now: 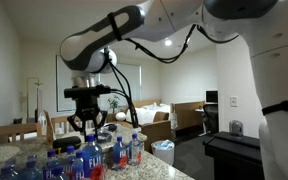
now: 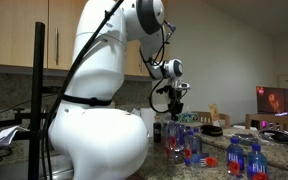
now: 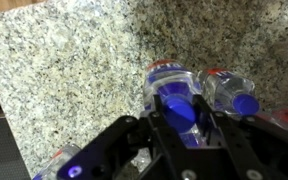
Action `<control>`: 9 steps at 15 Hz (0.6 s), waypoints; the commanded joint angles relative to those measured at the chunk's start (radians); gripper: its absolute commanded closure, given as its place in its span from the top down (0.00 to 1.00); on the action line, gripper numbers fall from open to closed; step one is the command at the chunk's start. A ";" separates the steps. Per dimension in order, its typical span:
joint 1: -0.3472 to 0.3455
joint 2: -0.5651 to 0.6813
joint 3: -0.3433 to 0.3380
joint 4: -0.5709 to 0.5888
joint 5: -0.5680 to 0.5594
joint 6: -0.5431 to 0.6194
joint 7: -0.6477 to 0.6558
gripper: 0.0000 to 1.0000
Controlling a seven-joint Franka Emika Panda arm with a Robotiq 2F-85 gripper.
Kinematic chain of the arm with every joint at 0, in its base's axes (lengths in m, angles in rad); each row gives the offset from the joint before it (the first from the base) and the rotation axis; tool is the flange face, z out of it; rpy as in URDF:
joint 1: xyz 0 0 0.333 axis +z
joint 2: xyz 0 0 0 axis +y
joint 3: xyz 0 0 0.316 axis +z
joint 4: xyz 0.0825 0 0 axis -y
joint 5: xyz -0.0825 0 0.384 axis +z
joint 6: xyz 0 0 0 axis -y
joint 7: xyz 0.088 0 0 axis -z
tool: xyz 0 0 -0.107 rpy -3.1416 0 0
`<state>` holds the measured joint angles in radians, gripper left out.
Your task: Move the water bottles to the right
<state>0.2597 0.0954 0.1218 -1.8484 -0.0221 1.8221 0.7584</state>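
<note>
My gripper (image 3: 181, 128) was closed partway around one clear, cylindrical plastic water bottle (image 3: 174, 92) with a round blue cap, over the speckled, polished granite surface (image 3: 74, 70).

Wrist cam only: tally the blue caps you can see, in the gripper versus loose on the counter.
Blue cap on the held bottle, in the gripper: 1
Blue caps on loose bottles on the counter: 2, one half hidden lower left
Total: 3

Granite counter (image 3: 64, 60) spreads toward 10 o'clock in my wrist view. In the second exterior view, wooden cabinets (image 2: 24, 30) at 11 o'clock, red-lit screen (image 2: 274, 100) at 3 o'clock.
</note>
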 commanded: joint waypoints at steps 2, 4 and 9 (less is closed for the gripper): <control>-0.083 -0.159 -0.025 -0.008 -0.025 -0.103 -0.168 0.12; -0.133 -0.181 -0.056 0.035 -0.029 -0.163 -0.268 0.12; -0.252 -0.128 -0.152 0.213 -0.041 -0.301 -0.539 0.11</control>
<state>0.0624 -0.0764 0.0022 -1.7526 -0.0482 1.6023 0.3544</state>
